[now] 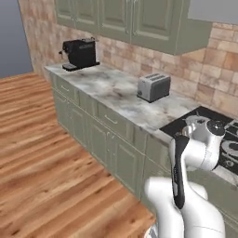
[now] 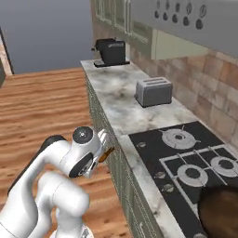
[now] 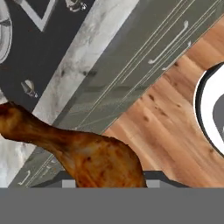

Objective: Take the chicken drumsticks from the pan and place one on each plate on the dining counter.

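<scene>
You are holding a chicken drumstick (image 3: 87, 157) in the end effector (image 2: 106, 153), its jaws partly closed on the thick meaty end while the bone end is sticking out toward the surface (image 2: 116, 93). In the right base view the end effector is hanging just off the surface's front edge, over the wooden floor (image 2: 42, 107), beside the green cabinet fronts (image 3: 144, 57). The pan (image 2: 221, 211) is sitting on the black hob (image 2: 186, 158) at the lower right, well apart. Farther along the surface a toaster (image 2: 153, 91) and coffee machine (image 2: 110, 52) are standing; the floor is lying open to your left.
</scene>
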Controlling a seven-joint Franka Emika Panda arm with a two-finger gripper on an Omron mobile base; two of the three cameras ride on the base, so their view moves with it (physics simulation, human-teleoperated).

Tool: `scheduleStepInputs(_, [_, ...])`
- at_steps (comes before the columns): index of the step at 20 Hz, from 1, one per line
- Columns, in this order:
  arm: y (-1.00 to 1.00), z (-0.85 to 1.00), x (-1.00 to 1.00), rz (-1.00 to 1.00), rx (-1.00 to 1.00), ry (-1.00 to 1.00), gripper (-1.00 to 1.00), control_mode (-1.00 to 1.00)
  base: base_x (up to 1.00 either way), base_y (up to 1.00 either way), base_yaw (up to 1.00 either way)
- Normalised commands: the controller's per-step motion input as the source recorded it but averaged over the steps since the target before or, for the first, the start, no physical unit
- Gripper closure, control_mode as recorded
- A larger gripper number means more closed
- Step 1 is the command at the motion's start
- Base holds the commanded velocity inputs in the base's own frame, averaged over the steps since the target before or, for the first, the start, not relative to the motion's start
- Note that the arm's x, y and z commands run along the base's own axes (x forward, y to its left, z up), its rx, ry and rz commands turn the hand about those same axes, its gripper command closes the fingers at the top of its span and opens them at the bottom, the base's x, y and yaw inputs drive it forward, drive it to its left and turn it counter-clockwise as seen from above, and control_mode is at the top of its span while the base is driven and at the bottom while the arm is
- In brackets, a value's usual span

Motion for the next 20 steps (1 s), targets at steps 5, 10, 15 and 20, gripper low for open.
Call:
scheduleStepInputs(5, [0.00,0.00,0.00,0.00,0.00,0.00,1.00,1.00,0.13,0.62,0.71])
scheduleStepInputs(10, [0.00,0.00,0.00,0.00,0.00,0.00,1.00,1.00,0.36,0.66,0.63])
scheduleStepInputs(15, [0.00,0.00,0.00,0.00,0.00,0.00,1.00,1.00,0.90,0.44,0.46])
scheduleStepInputs(20, [0.00,0.00,0.00,0.00,0.00,0.00,1.00,1.00,1.00,0.10,0.25])
